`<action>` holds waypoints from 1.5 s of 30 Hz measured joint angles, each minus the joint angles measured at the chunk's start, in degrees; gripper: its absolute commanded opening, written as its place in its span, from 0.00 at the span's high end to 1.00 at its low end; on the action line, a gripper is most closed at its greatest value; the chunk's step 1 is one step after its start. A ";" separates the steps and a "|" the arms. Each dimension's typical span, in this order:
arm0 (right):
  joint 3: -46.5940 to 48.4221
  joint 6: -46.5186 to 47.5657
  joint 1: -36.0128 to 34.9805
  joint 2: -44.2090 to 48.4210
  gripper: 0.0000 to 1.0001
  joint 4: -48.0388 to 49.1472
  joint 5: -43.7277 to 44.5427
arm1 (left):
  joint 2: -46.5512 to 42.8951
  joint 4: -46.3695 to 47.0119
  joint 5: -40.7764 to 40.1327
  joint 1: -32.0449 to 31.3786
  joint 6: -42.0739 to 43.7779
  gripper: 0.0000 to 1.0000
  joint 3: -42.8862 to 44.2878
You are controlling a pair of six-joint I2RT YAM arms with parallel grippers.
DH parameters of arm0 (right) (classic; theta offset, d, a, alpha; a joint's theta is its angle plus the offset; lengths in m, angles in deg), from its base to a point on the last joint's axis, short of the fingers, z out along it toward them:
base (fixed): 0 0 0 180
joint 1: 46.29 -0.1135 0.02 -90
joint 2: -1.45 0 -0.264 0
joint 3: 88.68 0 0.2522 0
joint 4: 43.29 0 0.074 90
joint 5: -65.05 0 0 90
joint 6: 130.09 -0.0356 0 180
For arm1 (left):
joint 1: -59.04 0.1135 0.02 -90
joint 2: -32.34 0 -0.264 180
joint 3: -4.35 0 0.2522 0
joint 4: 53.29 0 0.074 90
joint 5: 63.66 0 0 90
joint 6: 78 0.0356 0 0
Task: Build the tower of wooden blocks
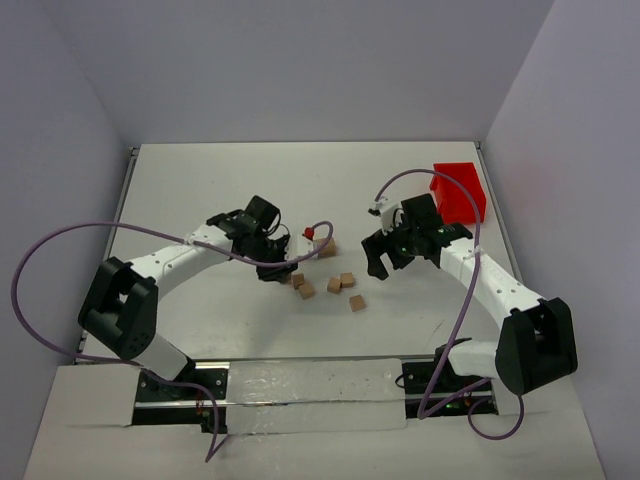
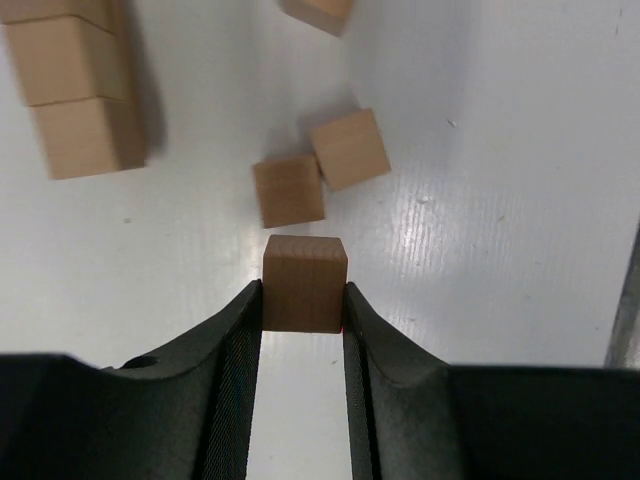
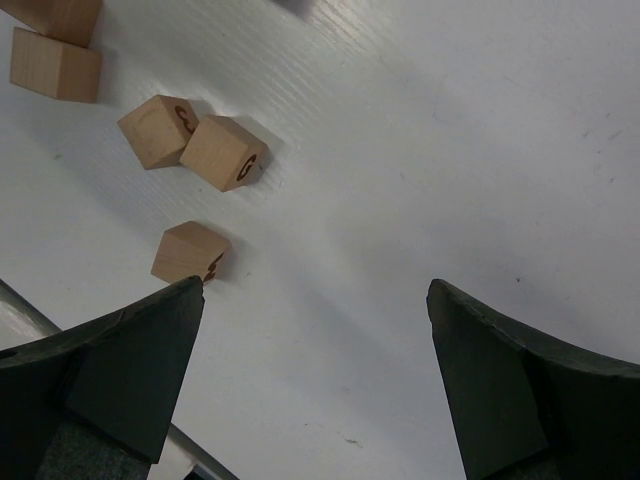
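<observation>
My left gripper (image 2: 304, 297) is shut on one tan wood block (image 2: 304, 282), held between its fingertips just over the table. Two loose blocks (image 2: 288, 190) (image 2: 349, 148) lie touching right ahead of it. The tower (image 2: 75, 95) shows at the upper left as several blocks packed in a line; in the top view it sits at the table's middle (image 1: 325, 246). In the top view my left gripper (image 1: 273, 267) is left of the loose blocks (image 1: 303, 286). My right gripper (image 3: 315, 290) is open and empty above bare table, right of three loose blocks (image 3: 188, 251) (image 3: 222, 152) (image 3: 158, 131); it also shows in the top view (image 1: 383, 257).
A red plastic bin (image 1: 459, 192) stands at the back right. More loose blocks (image 1: 341, 282) (image 1: 357, 302) lie between the two grippers. A small red and white piece (image 1: 308, 234) is part of my left gripper. Purple cables loop over both arms.
</observation>
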 measured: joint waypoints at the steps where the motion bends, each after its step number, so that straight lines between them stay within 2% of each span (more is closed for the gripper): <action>1: 0.00 0.00 0.00 0.00 0.00 0.11 0.02 | 0.06 -0.19 -0.45 0.00 -1.40 1.00 1.67; 9: 0.00 -0.24 0.25 0.00 0.00 0.32 0.76 | 6.55 1.34 -4.81 0.00 -10.66 1.00 12.23; 18: 0.00 -0.66 1.96 -0.12 0.00 0.57 1.28 | 16.51 1.12 -6.90 0.00 -15.32 0.96 21.50; 45: 0.00 -0.85 4.92 -1.39 0.00 0.57 0.35 | 22.99 -2.19 -5.29 -1.16 -14.81 0.78 29.40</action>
